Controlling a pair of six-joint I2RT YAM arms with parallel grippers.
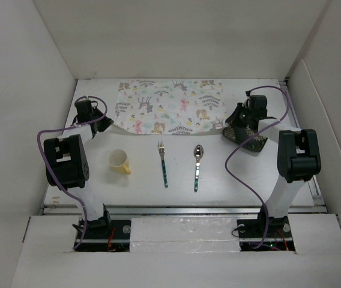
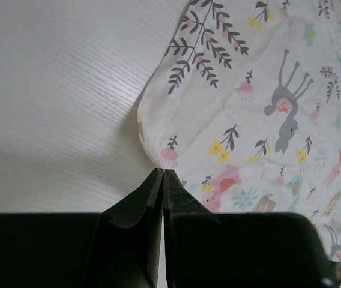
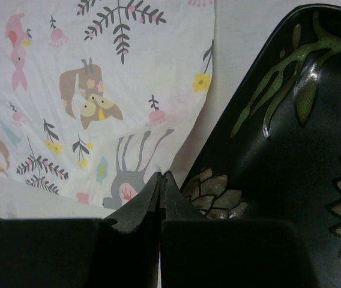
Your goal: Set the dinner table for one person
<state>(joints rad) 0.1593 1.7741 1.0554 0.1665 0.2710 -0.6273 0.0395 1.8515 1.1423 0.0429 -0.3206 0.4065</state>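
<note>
A cloth placemat printed with animals and leaves lies at the back of the white dinner table. Its near edge bows towards the two near corners. My left gripper is shut at the near left corner, and in the left wrist view the placemat runs right up to the closed tips of that gripper. My right gripper is shut at the near right corner. In the right wrist view the placemat puckers into the tips of that gripper.
A dark plate with a leaf pattern sits under the right arm, and in the right wrist view the plate lies just right of the fingers. A yellow cup, a fork and a spoon lie in a row nearer the arms. White walls enclose the table.
</note>
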